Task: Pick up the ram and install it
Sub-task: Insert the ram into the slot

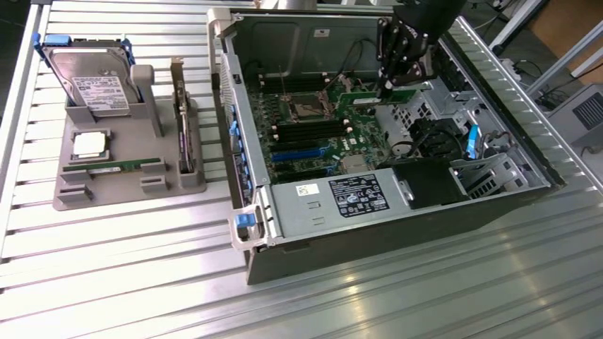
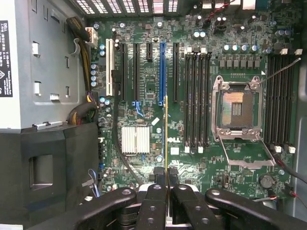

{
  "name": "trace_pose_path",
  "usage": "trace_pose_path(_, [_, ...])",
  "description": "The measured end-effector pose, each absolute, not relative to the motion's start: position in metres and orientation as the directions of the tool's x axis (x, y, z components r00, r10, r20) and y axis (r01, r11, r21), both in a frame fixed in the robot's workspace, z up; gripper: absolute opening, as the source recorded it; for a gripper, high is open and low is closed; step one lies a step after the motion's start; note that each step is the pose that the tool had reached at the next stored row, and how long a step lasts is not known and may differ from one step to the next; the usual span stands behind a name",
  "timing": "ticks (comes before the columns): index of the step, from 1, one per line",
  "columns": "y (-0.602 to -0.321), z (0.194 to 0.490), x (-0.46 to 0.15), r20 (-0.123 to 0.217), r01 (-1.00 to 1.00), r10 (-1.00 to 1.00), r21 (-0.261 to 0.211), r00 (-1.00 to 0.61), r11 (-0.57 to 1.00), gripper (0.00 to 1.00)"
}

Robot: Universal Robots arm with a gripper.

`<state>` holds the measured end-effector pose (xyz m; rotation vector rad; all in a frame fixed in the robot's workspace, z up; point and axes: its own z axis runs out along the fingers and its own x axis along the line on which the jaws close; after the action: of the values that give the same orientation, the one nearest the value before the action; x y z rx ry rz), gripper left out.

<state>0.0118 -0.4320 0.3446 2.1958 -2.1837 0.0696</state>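
My gripper (image 1: 399, 85) hangs inside the open computer case (image 1: 377, 212), above the motherboard (image 1: 320, 134). It is shut on the ram (image 1: 366, 97), a thin green stick that juts out from the fingers toward the exterior view's left. In the wrist view the ram (image 2: 166, 134) shows edge-on as a narrow line between the two black fingers (image 2: 156, 199) of the gripper (image 2: 166, 186). It hovers over the board between the blue expansion slot (image 2: 161, 72) and a bank of black memory slots (image 2: 196, 96). A second bank of memory slots (image 2: 280, 96) lies beyond the open processor socket (image 2: 237, 108).
On the exterior view's left a grey holder (image 1: 127, 187) carries a hard drive (image 1: 90, 78), a square silver processor (image 1: 90, 145), a card standing on edge (image 1: 183, 120) and another green stick (image 1: 113, 167). In the case, the power supply (image 1: 349, 198) and cables (image 1: 424, 138) crowd the near end.
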Motion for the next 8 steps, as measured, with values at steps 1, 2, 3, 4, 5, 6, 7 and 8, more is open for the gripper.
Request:
trace_pose_path(1, [-0.432,0.3443,0.0118,0.063,-1.0,-0.998,0.0,0.006,-0.006,0.12])
trace_pose_path(2, [-0.432,0.3438,0.0118,0.063,-1.0,-0.998,0.0,0.005,-0.006,0.12])
trace_pose_path(3, [-0.432,0.3429,0.0118,0.063,-1.0,-0.998,0.0,0.006,-0.006,0.12])
trace_pose_path(4, [-0.432,0.3424,0.0118,0.063,-1.0,-0.998,0.0,0.006,-0.006,0.12])
trace_pose_path(5, [-0.432,0.342,0.0118,0.063,-1.0,-0.998,0.0,0.006,-0.006,0.12])
trace_pose_path(6, [-0.432,0.3416,0.0118,0.063,-1.0,-0.998,0.0,0.006,-0.006,0.12])
trace_pose_path(7, [-0.432,0.3413,0.0118,0.063,-1.0,-0.998,0.0,0.006,-0.006,0.12])
trace_pose_path(8, [-0.432,0.341,0.0118,0.063,-1.0,-0.998,-0.001,0.006,-0.006,0.12])
